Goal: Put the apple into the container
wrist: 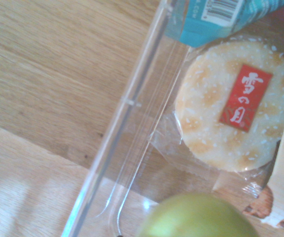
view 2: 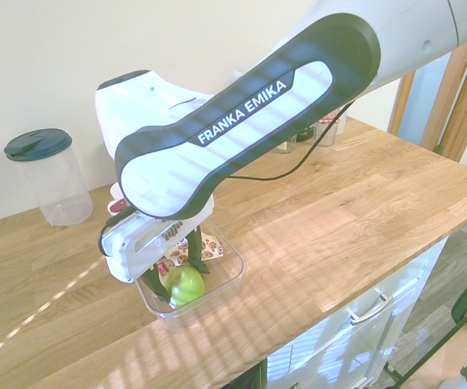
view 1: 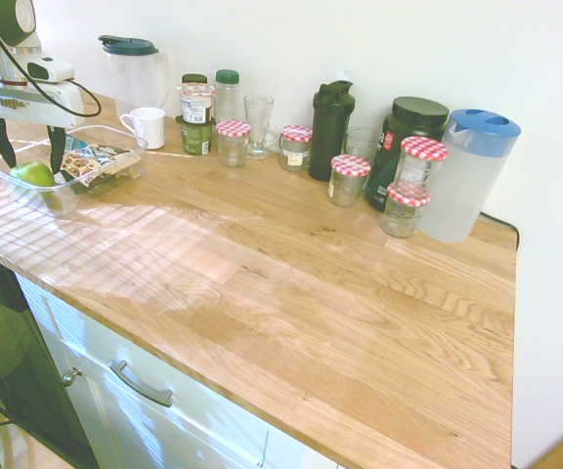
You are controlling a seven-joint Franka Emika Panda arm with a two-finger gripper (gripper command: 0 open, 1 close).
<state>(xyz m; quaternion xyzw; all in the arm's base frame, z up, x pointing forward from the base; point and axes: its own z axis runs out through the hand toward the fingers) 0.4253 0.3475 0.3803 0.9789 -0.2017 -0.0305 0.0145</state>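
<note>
One apple (view 1: 32,174): small, bright green, sitting low inside the container (view 1: 115,174), at the end nearest the counter's front edge.
Container: shallow clear plastic tray on the wooden counter (view 1: 291,283); snack packets (view 1: 101,159) lie at about 2 o'clock from the apple in the first exterior view.
Gripper (view 2: 173,275): fingers spread to either side of the apple; whether they touch its skin cannot be told.
Wrist view: rice cracker packet (wrist: 233,111) just beside the apple.
Handling: likely firm, smooth, fairly light; glossy skin may slip, so grip across the widest middle.
Progress: apple appears delivered.
</note>
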